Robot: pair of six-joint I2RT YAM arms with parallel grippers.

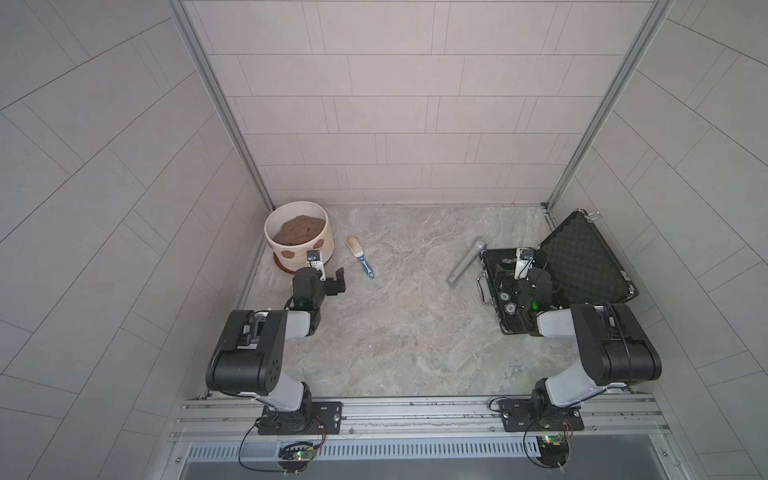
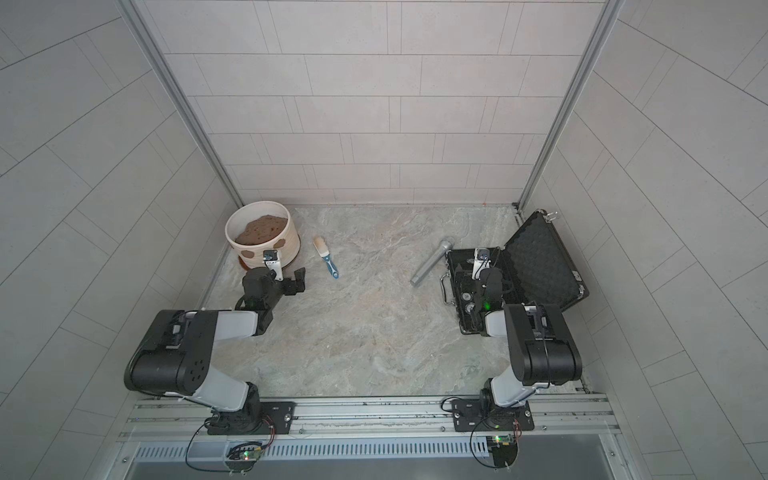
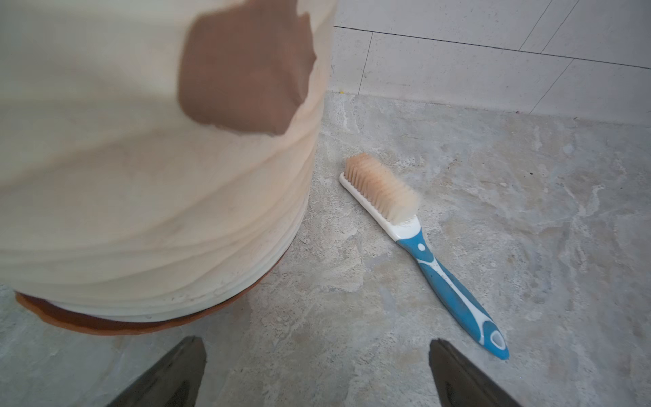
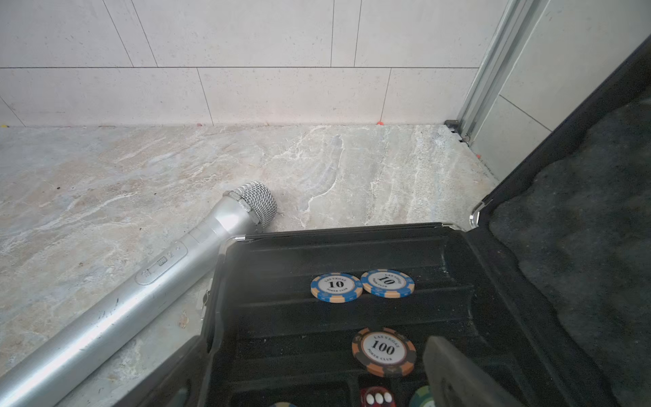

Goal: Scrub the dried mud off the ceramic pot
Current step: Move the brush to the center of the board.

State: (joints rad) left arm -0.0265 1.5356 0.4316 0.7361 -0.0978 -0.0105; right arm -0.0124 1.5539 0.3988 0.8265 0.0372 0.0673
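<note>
Dark wedge fingers of the left gripper (image 3: 314, 341) stand wide apart, holding nothing. Just ahead to its left rises the ribbed cream ceramic pot (image 3: 141, 193) on a terracotta saucer (image 3: 105, 322), flat dried mud (image 3: 243, 70) blotching its wall; ahead-right lies a blue-handled bristle brush (image 3: 422, 246). Only the top views show lumpy soil (image 1: 298, 229) inside. A silver mesh-headed microphone (image 4: 141, 292) lies left of the right gripper (image 4: 310, 343), equally spread and empty, above a foam-lined case (image 4: 352, 234) of poker chips (image 4: 336, 287).

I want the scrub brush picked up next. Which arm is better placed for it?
Left. The left gripper hangs open right beside the brush and the ceramic pot. The right arm is over the black case, well away from the brush.
</note>
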